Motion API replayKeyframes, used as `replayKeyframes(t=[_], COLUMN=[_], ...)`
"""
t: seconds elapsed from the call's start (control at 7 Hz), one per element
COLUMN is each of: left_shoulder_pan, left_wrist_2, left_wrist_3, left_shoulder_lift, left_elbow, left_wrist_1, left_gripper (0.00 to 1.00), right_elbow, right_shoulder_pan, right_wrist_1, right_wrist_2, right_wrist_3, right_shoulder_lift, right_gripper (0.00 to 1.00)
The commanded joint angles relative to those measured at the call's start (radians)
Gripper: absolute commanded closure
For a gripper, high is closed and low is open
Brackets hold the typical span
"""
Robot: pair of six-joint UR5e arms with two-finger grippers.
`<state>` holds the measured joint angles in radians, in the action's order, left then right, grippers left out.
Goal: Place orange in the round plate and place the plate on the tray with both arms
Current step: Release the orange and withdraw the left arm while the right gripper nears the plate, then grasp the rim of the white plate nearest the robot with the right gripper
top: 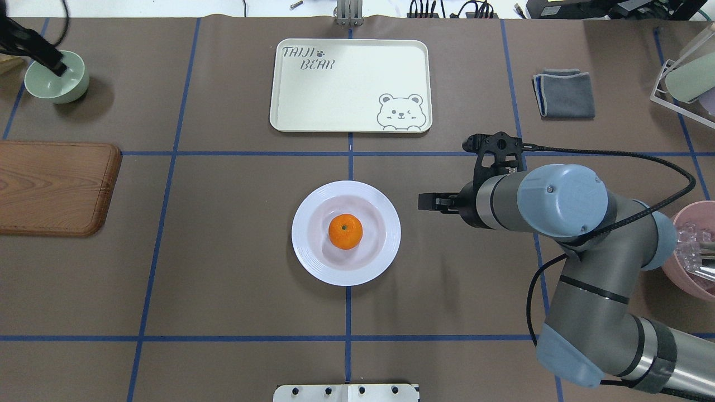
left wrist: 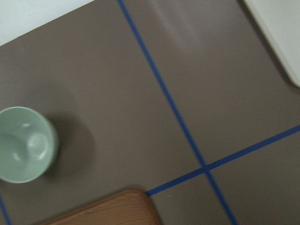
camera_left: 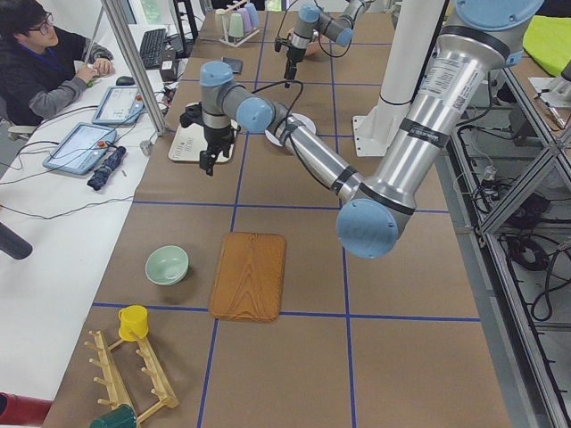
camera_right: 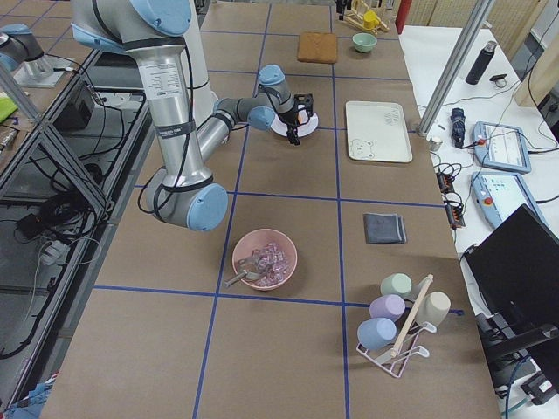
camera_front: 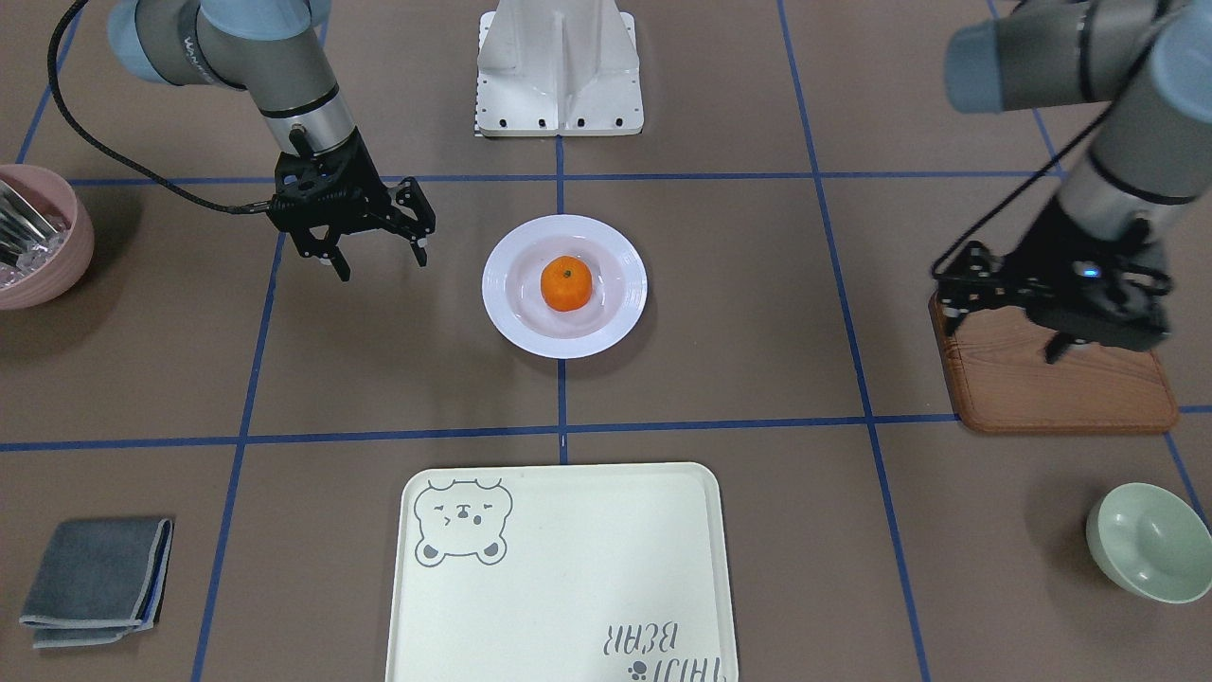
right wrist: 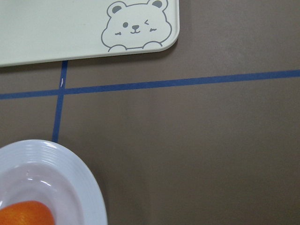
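Note:
The orange [camera_front: 566, 284] [top: 345, 231] lies in the sunken centre of the white round plate [camera_front: 511, 313] [top: 308, 262] at mid-table. The cream bear tray [camera_front: 559, 578] [top: 346, 95] lies bare, one grid square beyond the plate from the robot. My right gripper [camera_front: 379, 262] hovers open beside the plate on the robot's right, a short gap from its rim, holding nothing. My left gripper [camera_front: 1004, 332] hangs open and holding nothing over bare table near the wooden board [camera_front: 1060, 388], far from the plate. The right wrist view shows the plate's rim [right wrist: 79, 183], a sliver of orange [right wrist: 23, 214] and the tray's bear corner [right wrist: 70, 28].
A mint-green bowl [camera_front: 1150, 540] [left wrist: 23, 145] sits past the wooden board [top: 56, 187] on the robot's left. On its right are a pink bowl [camera_front: 38, 246] with clear pieces and a folded grey cloth [camera_front: 95, 583]. A mug rack [top: 687, 72] stands at the far right corner.

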<state>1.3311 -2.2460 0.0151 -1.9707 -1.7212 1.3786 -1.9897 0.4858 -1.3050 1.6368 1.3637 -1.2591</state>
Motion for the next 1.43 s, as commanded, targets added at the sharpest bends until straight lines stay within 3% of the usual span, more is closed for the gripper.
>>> replayKeyframes(t=[0.0,0.14,0.29,0.43,0.57,0.71,1.0,1.29], left_shoulder_pan=[0.259,0.333,0.339,0.344,0.344,0.344,0.344,0.344], left_wrist_2=[-0.262,-0.273,-0.264,-0.255,-0.163,-0.141,-0.145,-0.152], left_wrist_3=[0.198,0.192,0.178,0.244,0.244,0.243,0.241,0.243], left_shoulder_lift=[0.138,0.156,0.179,0.272,0.312,0.349,0.354,0.36], left_elbow=[0.25,0.367,0.411,0.369,0.279,0.255,0.255,0.256], left_wrist_1=[0.096,0.223,0.232,0.256,0.251,0.25,0.257,0.263], left_gripper=[0.01,0.01,0.01,0.01,0.01,0.01,0.01,0.01], right_elbow=[-0.003,-0.001,-0.001,-0.001,-0.006,-0.014,0.033,0.132], right_shoulder_pan=[-0.056,-0.084,-0.123,-0.172,-0.197,-0.237,-0.371,-0.388], right_wrist_1=[0.0,0.001,0.006,0.012,0.012,0.012,0.065,0.15], right_wrist_2=[-0.048,-0.058,-0.125,-0.197,-0.257,-0.326,-0.479,-0.511], right_wrist_3=[0.194,0.304,0.41,0.46,0.547,0.645,0.794,0.798], right_shoulder_lift=[0.026,0.039,0.044,0.043,0.044,0.043,0.043,0.055], right_gripper=[0.0,0.01,0.01,0.0,0.0,0.0,0.01,0.04])
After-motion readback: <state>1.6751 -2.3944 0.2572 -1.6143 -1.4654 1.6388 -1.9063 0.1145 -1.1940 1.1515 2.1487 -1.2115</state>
